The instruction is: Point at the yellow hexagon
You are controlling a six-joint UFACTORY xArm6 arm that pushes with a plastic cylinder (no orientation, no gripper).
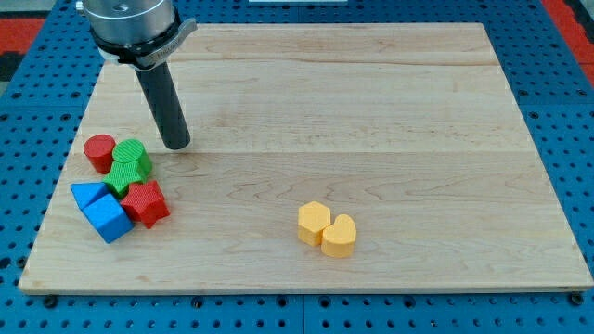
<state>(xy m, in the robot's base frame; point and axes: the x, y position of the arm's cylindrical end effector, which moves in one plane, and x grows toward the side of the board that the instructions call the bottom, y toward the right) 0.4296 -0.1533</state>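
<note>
The yellow hexagon (pixel 313 223) lies on the wooden board (pixel 371 111) at the lower middle, touching a yellow heart-shaped block (pixel 340 236) on its right. My tip (pixel 175 145) rests on the board at the upper left, far from the yellow blocks. It is just right of and above the green blocks (pixel 129 163), a small gap apart.
A cluster sits at the board's left: a red cylinder (pixel 99 151), two green blocks, a red star-like block (pixel 146 202), a blue cube (pixel 108 219) and a blue triangle (pixel 88 193). Blue pegboard (pixel 566 83) surrounds the board.
</note>
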